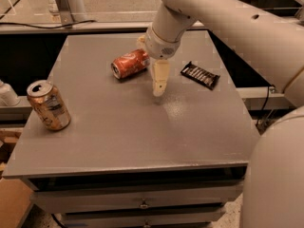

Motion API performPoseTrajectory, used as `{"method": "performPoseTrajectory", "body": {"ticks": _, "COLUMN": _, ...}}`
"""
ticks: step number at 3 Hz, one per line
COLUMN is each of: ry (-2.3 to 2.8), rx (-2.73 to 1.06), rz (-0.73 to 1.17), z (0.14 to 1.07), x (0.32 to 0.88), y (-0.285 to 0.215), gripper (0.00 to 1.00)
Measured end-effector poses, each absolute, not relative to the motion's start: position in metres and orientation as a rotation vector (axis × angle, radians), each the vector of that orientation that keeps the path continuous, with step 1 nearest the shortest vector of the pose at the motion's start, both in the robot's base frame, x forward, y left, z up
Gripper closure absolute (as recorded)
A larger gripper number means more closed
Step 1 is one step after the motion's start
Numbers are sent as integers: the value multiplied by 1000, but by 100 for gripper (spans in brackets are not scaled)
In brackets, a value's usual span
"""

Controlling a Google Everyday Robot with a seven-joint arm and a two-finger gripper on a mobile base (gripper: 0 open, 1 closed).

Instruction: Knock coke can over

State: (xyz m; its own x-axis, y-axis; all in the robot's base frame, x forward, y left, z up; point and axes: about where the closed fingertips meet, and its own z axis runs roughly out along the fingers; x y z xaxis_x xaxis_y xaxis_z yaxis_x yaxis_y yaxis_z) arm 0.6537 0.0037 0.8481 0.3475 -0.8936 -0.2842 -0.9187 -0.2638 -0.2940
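Note:
The red coke can (130,63) lies on its side on the grey table (123,141), silver top pointing to the front left. My gripper (149,66) hangs from the white arm just right of the can's far end. It is open and holds nothing. One cream finger (160,79) points down at the table in front of the can's right end. The other finger (141,40) shows behind the can.
A gold-tan can (48,105) with a blue-white label stands upright near the table's left edge. A black snack bar (200,74) lies right of the gripper. Drawers (142,198) sit below the table's front edge. My white arm fills the right side.

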Motion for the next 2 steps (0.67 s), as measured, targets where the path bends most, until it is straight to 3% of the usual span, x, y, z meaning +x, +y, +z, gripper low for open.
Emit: {"method": "performPoseTrajectory", "body": {"ticks": 2, "ry": 1642, "rx": -2098, "rz": 138, "z": 852, "x": 652, "y": -14, "gripper": 0}}
